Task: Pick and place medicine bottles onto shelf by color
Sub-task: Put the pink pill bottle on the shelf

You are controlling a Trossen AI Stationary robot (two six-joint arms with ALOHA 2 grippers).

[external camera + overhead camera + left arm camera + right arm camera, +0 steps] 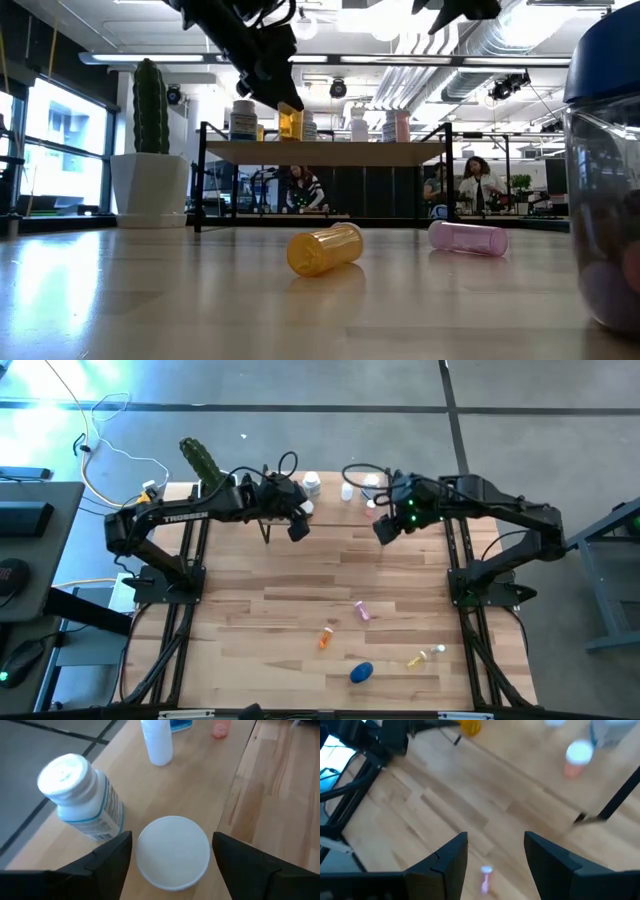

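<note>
Wooden shelf (330, 153) at the table's far edge, both grippers near it, three bottles and a jar loose on the tabletop (300, 600).

Left gripper (297, 518) hovers over the shelf's left part; in its wrist view the fingers (107, 860) stand apart on either side of a white cap (173, 851), not touching it, and the low view shows a yellow bottle (290, 122) under that gripper on the shelf. A white labelled bottle (82, 795) stands just beside it. Right gripper (385, 527) hangs above the tabletop just in front of the shelf's right part, fingers (445, 862) parted and holding nothing. On the tabletop nearer the front, left to right: an orange bottle (325, 637), a blue-lidded jar (361, 673), a pink bottle (362, 611), a yellowish bottle (424, 656).
</note>
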